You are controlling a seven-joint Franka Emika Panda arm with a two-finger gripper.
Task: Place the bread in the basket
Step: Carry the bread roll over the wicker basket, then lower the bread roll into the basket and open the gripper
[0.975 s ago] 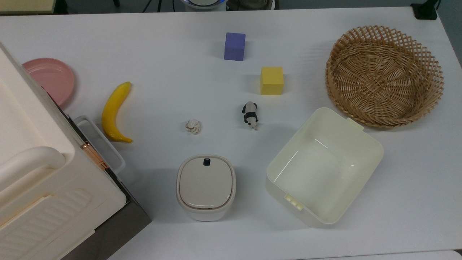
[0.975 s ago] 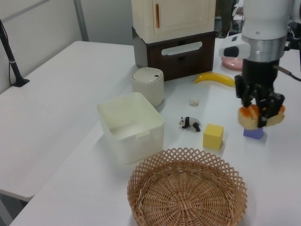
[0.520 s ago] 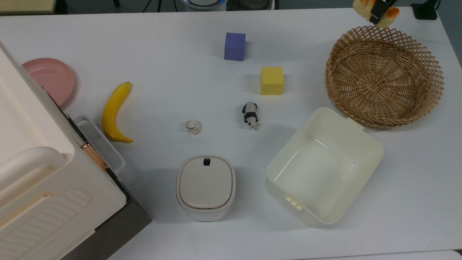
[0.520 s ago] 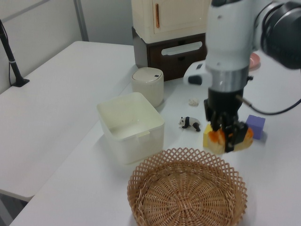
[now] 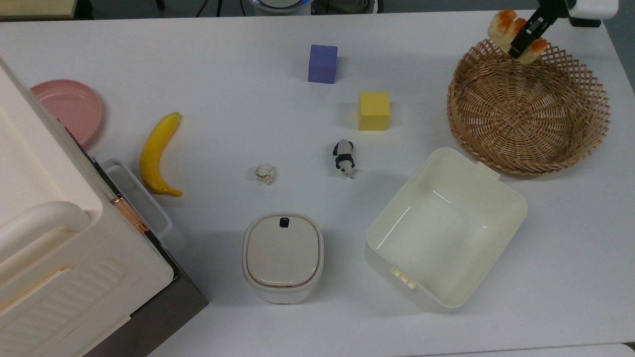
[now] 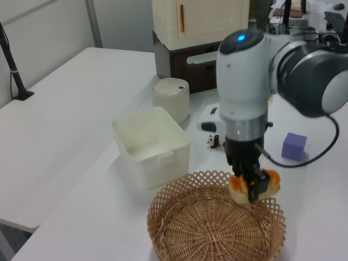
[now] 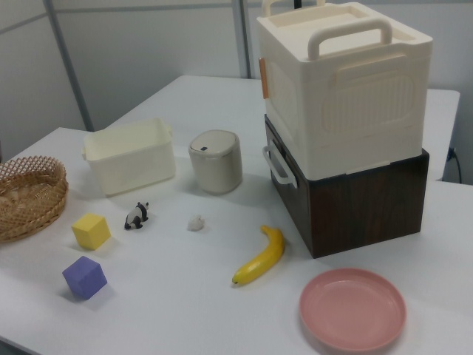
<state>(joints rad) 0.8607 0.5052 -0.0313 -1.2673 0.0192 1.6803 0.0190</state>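
Note:
The bread (image 5: 516,34) (image 6: 254,185), a small cream loaf with an orange-brown top, hangs in the air with my gripper (image 5: 522,35) (image 6: 251,187) shut on it. It is over the rim of the round wicker basket (image 5: 529,105) (image 6: 216,225) (image 7: 26,194), at the top edge in the top view and over the far right part in the left view. Nothing lies inside the basket.
A cream plastic tub (image 5: 446,229) stands beside the basket. A yellow cube (image 5: 373,110), purple cube (image 5: 322,63), toy panda (image 5: 344,157), crumpled paper ball (image 5: 265,173), banana (image 5: 158,152), lidded bin (image 5: 283,256), pink plate (image 5: 69,106) and a large cream box (image 7: 341,81) on a dark drawer unit share the table.
My arm has carried the bread from beside the purple cube, past the yellow cube, to above the basket's rim. Nothing else has moved.

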